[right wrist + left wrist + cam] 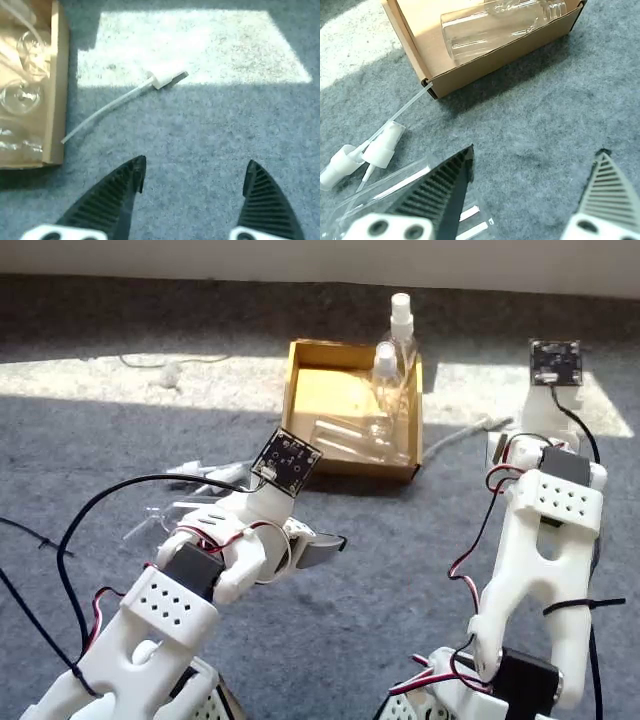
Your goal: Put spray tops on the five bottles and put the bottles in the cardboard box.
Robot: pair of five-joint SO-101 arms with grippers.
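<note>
Two spray tops [382,145] left wrist view | dip tube [115,102] right wrist view

Cardboard box [330,390], clear bottles [387,390] inside, two apparently upright, loose spray tops [382,145] nearby

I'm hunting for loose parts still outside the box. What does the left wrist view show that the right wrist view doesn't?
Left wrist view: two spray tops lying together on the carpet, and a loose bottle beside them, below the open left end effector. Right wrist view: one spray top with a long tube, at the edge of the sun patch beyond the open right end effector. Both: the cardboard box with clear bottles inside, on grey carpet.
</note>
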